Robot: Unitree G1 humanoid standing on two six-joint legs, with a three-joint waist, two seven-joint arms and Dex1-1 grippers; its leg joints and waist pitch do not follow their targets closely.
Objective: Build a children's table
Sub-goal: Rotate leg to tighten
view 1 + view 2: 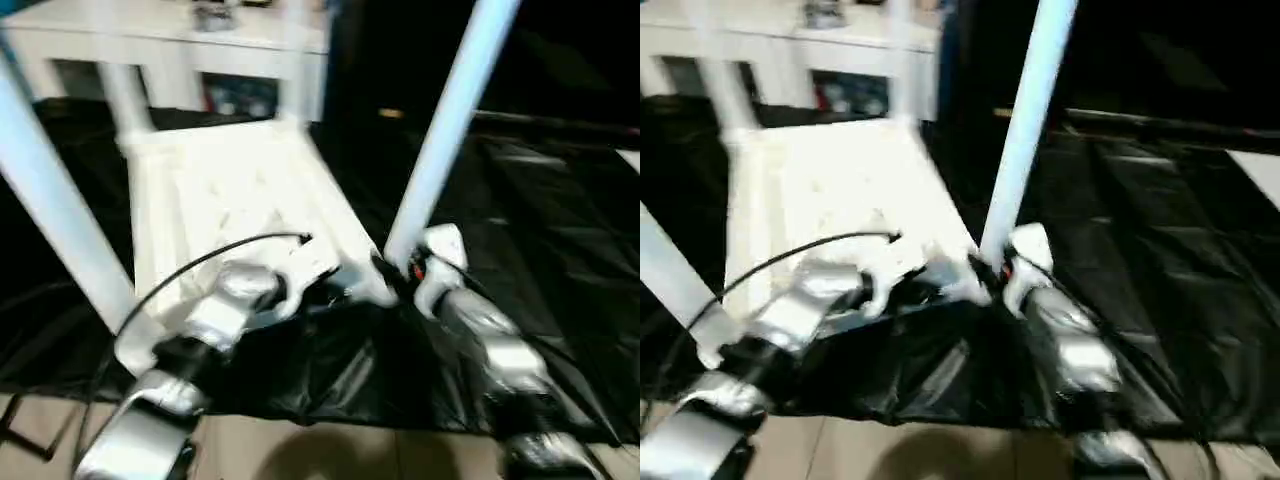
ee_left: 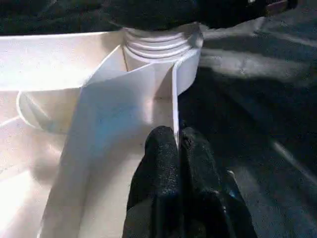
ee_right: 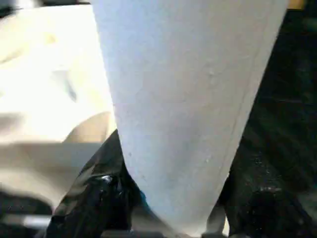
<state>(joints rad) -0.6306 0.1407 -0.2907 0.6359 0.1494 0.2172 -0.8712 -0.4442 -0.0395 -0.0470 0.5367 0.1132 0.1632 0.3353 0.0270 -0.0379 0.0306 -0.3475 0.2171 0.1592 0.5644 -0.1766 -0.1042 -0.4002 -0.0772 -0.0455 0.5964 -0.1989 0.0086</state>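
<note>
Our left hand (image 2: 177, 148) pinches the top's (image 1: 230, 200) thin rib; right hand (image 3: 168, 208) clasps a leg (image 3: 188, 99) low—light, stiff, slippery plastic.

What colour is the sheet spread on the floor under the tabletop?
Black, glossy and wrinkled sheet; clearest in the left eye view.

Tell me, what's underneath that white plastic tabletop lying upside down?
A black crinkled plastic sheet is spread under the ribbed white plastic tabletop, showing all around it. Beige floor tiles show at the sheet's near edge; what lies directly beneath the top is covered.
</note>
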